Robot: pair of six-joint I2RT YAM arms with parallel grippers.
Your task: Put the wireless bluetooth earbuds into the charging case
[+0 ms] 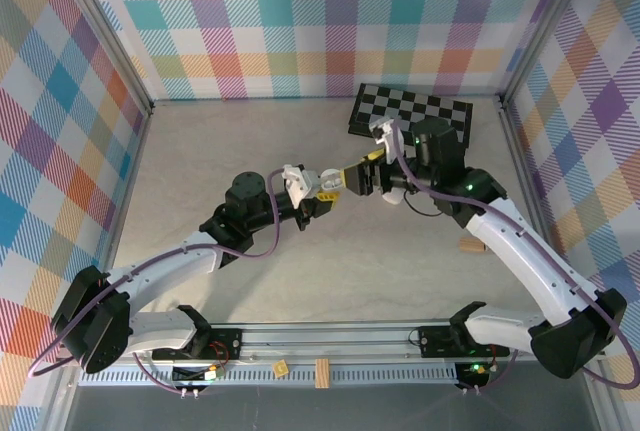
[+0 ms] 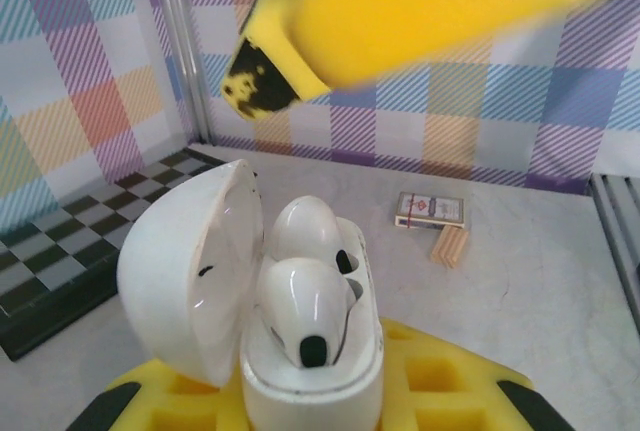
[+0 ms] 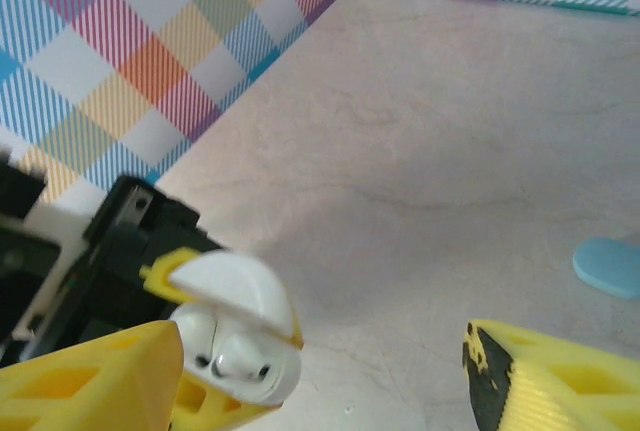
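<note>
Left wrist view: two white earbuds inside open charging case

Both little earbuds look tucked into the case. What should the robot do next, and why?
Probably nudge the lid shut with the open right tool. Both earbuds seem seated in the case, which the left tool grips, and the lid stands wide open.
</note>
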